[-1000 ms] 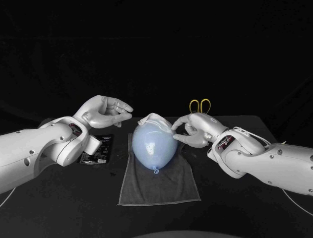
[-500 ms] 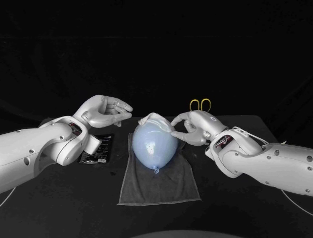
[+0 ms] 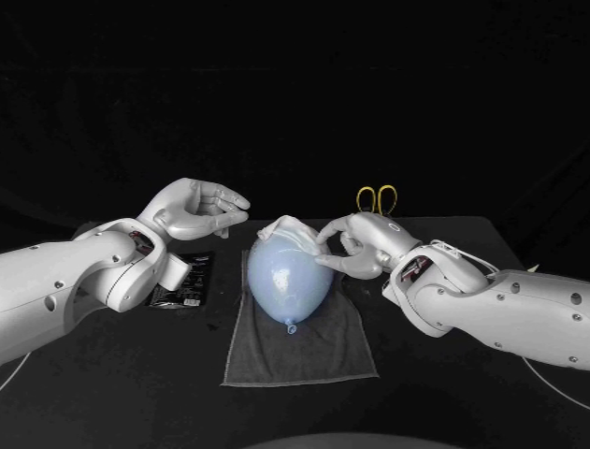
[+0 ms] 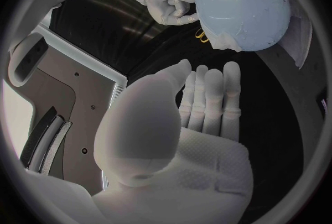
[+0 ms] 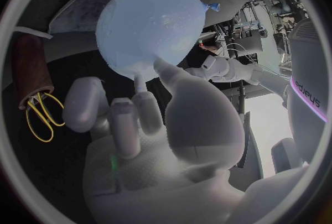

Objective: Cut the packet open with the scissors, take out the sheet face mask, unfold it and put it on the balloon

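A black worktop [image 3: 147,393] spreads from 3 through 6 to 9 o'clock; toward 12 o'clock hangs a dark, unlit backdrop [image 3: 295,94].

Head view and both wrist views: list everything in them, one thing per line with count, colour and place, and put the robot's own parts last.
balloon: one, pale blue, lying on the towel at the table's middle
face mask: one, whitish, draped over the balloon's far end
towel: one, grey, spread under the balloon
packet: one, black, flat on the table beside the left arm
scissors: one pair, yellow handles, at the table's far edge behind the right hand
table: one, black
left hand: silver, raised above the packet, holding nothing
right hand: silver, fingers touching the balloon's far end at the mask
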`<act>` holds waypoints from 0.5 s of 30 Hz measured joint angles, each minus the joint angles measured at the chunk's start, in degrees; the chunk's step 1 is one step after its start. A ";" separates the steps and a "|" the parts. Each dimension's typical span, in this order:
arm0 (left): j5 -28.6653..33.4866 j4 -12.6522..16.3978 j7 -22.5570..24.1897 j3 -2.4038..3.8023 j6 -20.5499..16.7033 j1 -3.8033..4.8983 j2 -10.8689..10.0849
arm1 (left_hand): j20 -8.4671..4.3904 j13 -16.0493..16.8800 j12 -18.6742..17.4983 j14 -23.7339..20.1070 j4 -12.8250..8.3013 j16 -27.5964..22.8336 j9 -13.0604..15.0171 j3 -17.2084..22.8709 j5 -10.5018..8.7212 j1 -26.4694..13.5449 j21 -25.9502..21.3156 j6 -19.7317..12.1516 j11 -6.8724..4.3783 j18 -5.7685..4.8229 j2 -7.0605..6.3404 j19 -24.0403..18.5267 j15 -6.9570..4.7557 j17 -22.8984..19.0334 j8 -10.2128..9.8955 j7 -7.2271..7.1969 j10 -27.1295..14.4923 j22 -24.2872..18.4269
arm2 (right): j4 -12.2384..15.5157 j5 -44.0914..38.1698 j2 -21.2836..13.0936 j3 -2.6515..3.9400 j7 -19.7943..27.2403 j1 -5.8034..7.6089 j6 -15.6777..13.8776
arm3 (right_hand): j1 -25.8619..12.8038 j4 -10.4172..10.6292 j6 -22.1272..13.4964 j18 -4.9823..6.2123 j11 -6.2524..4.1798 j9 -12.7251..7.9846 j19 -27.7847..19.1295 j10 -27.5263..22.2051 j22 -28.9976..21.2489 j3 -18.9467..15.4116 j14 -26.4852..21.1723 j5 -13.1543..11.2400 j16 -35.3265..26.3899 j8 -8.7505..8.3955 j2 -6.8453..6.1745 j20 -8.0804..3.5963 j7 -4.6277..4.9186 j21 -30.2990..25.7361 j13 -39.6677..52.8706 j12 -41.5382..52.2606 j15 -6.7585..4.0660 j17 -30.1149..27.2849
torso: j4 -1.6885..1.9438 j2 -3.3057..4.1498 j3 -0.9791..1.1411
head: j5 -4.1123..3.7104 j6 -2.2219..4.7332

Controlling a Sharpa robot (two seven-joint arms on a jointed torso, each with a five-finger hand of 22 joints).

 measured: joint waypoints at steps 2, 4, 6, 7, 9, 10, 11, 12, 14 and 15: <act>0.10 -0.01 0.00 0.00 0.02 -0.01 0.02 | 0.00 0.00 0.00 0.00 0.00 0.00 0.00 0.00 0.00 0.00 0.00 0.00 0.00 -0.01 0.00 0.00 0.00 0.00 0.00 0.00 0.00 0.00 | -0.15 0.09 0.11 0.01 0.03 -0.10 0.54 | 0.00 0.16 0.03 0.00 0.00 0.00 0.00 0.00 -0.01 -0.16 0.00 0.00 0.08 0.00 0.00 0.00 0.02 0.00 -0.02 0.00 0.00 0.00 | 0.00 0.00 0.00 | 0.03 0.02; 0.16 -0.01 0.00 0.00 0.03 -0.02 0.02 | 0.00 0.02 0.00 0.00 0.00 0.00 -0.04 0.00 0.00 0.00 0.00 0.00 0.11 -0.02 0.00 0.00 0.01 0.00 0.00 0.00 -0.12 0.00 | -0.42 0.17 0.25 0.02 0.04 -0.21 0.91 | 0.00 0.16 0.24 0.00 -0.01 0.00 0.00 0.00 -0.02 -0.15 0.00 0.00 0.21 0.00 0.00 0.00 0.18 0.00 -0.02 0.00 0.00 0.01 | 0.01 0.00 0.00 | 0.09 0.02; 0.21 -0.01 0.00 0.00 0.05 -0.02 0.02 | 0.00 0.06 0.00 0.00 0.00 0.00 -0.07 0.00 0.00 0.00 0.00 0.00 0.20 -0.03 0.00 0.00 0.01 -0.01 0.00 0.00 -0.20 0.00 | -0.63 0.29 0.37 0.02 0.04 -0.27 1.19 | 0.01 0.39 0.33 0.00 -0.01 -0.01 0.00 -0.01 -0.03 -0.39 0.00 0.01 0.23 0.00 0.01 0.00 0.10 0.00 -0.02 0.00 0.00 0.01 | 0.01 0.00 0.00 | 0.11 -0.01; 0.23 -0.01 0.00 0.00 0.06 -0.03 0.03 | 0.00 0.06 0.00 0.00 0.00 0.00 -0.07 0.00 0.00 0.00 0.00 0.00 0.19 -0.03 0.00 0.00 0.01 -0.01 0.00 0.00 -0.20 0.00 | -0.75 0.38 0.45 0.03 0.05 -0.30 1.34 | 0.11 0.39 0.49 0.00 -0.01 -0.01 0.00 -0.01 -0.04 -0.39 0.00 0.01 0.23 0.00 0.11 0.00 -0.05 0.00 -0.02 0.00 0.00 0.01 | 0.01 0.00 0.00 | 0.13 -0.09; 0.28 -0.01 0.00 0.00 0.08 -0.03 0.03 | 0.00 0.06 0.00 0.00 0.00 0.00 -0.07 0.00 0.00 0.00 0.00 0.00 0.20 -0.04 0.00 0.00 0.01 -0.01 0.00 -0.01 -0.20 0.00 | -0.88 0.52 0.56 0.05 0.05 -0.32 1.54 | 0.84 0.40 0.71 0.00 -0.01 -0.05 0.00 -0.01 -0.04 -0.40 -0.01 0.00 0.23 0.00 0.85 0.00 -0.05 0.00 -0.01 0.00 0.00 0.01 | 0.01 0.00 0.00 | 0.15 -0.16; 0.32 -0.01 0.00 0.00 0.09 -0.04 0.03 | 0.00 0.06 0.00 0.00 0.00 0.00 -0.07 0.00 0.00 0.00 0.00 -0.01 0.20 -0.04 0.00 0.00 0.01 -0.01 0.00 0.00 -0.20 0.00 | -0.91 0.60 0.62 0.05 0.07 -0.32 1.62 | 1.55 0.52 1.35 0.00 -0.03 -0.03 0.00 0.01 -0.03 -0.27 -0.01 0.00 0.23 -0.01 1.56 0.00 -0.18 0.07 -0.01 0.02 0.01 0.02 | 0.02 0.01 0.00 | 0.15 -0.19; 0.35 -0.01 0.00 0.00 0.10 -0.04 0.03 | 0.00 0.07 0.10 0.00 0.00 0.00 -0.07 0.00 0.00 0.00 0.00 -0.01 0.20 -0.04 0.00 0.00 0.01 -0.01 -0.11 -0.01 -0.20 0.00 | -0.92 0.66 0.66 0.06 0.10 -0.33 1.67 | 1.93 0.72 1.71 0.00 -0.25 0.01 0.00 0.23 -0.03 -0.07 -0.09 0.00 0.23 -0.01 1.94 0.00 -0.24 0.23 0.00 0.11 0.09 0.03 | 0.02 0.01 0.00 | 0.15 -0.23; 0.38 -0.01 0.00 0.00 0.11 -0.04 0.03 | 0.00 0.06 0.25 0.00 0.00 0.00 -0.07 0.00 0.00 0.00 0.00 -0.01 0.19 -0.05 0.00 0.00 0.01 -0.01 -0.24 -0.01 -0.20 0.00 | -0.92 0.72 0.70 0.06 0.13 -0.35 1.71 | 2.51 0.78 2.09 0.00 -0.33 0.07 0.00 0.30 -0.03 0.22 -0.09 0.00 0.23 0.00 2.52 0.00 -0.39 0.32 0.01 0.33 0.09 0.05 | 0.02 0.01 0.00 | 0.15 -0.24; 0.46 -0.01 0.00 0.00 0.13 -0.04 0.03 | 0.00 0.06 0.25 0.00 0.00 0.00 -0.07 0.00 0.00 0.00 0.00 -0.01 0.19 -0.05 0.00 0.00 0.01 0.03 -0.24 -0.01 -0.20 0.00 | -0.92 0.85 0.76 0.06 0.23 -0.37 1.76 | 4.10 0.52 3.44 0.00 -0.70 0.32 0.01 0.67 -0.03 1.46 -0.12 -0.01 0.23 0.63 4.14 -0.01 -0.79 0.57 0.01 0.55 0.06 0.05 | 0.02 0.01 0.00 | 0.15 -0.27; 0.50 -0.01 0.00 0.00 0.14 -0.04 0.03 | 0.00 0.06 0.25 0.00 0.00 0.00 -0.07 0.00 0.00 0.00 0.00 -0.01 0.19 -0.06 0.00 0.00 0.01 0.04 -0.23 -0.01 -0.20 0.00 | -0.92 0.90 0.77 0.06 0.31 -0.38 1.76 | 4.66 0.49 4.25 0.00 -0.93 0.58 0.05 0.90 -0.02 2.15 -0.30 -0.01 0.23 1.07 5.38 -0.05 -1.11 0.89 0.01 0.82 -0.16 0.05 | 0.02 0.01 0.00 | 0.15 -0.29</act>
